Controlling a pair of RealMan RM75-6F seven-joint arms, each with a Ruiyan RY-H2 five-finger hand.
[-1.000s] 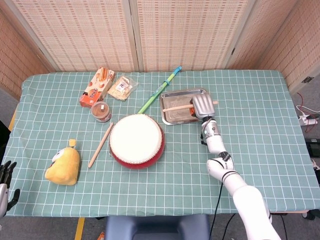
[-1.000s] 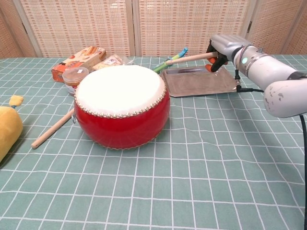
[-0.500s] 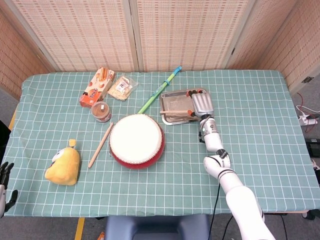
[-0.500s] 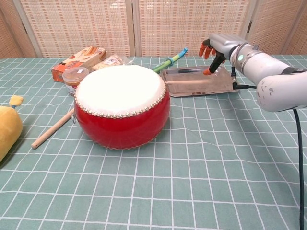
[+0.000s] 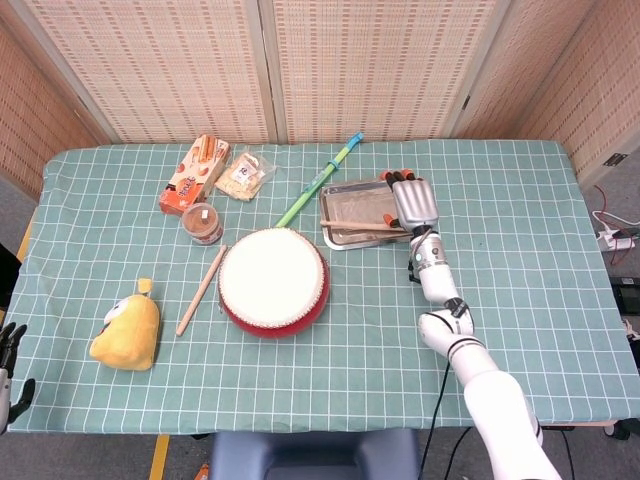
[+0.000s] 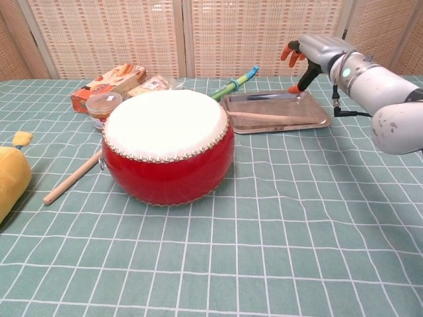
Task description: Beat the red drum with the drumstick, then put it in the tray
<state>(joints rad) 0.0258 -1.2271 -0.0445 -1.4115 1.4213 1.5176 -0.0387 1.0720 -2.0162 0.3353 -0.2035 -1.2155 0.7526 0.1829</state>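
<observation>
The red drum [image 5: 273, 280] [image 6: 168, 145] with its white skin stands in the middle of the table. Behind it to the right is the metal tray [image 5: 345, 197] [image 6: 310, 120], and one wooden drumstick [image 5: 355, 222] [image 6: 264, 118] lies flat inside it. My right hand [image 5: 413, 200] [image 6: 316, 51] hovers over the tray's right end, fingers spread, holding nothing. A second drumstick [image 5: 202, 290] [image 6: 73, 178] lies on the cloth left of the drum. Only the dark fingers of my left hand [image 5: 10, 360] show at the lower left corner of the head view, apart and holding nothing.
A green tube [image 5: 320, 180] [image 6: 236, 80] lies slanted left of the tray. A snack box [image 5: 192, 175], a clear packet [image 5: 243, 173] and a small jar [image 5: 203, 223] sit at the back left. A yellow plush toy [image 5: 127, 332] rests near the front left edge.
My right hand has let go of the drumstick, which now lies in the tray. The hand opened, rose and shifted slightly right. My left hand stayed in the corner.
</observation>
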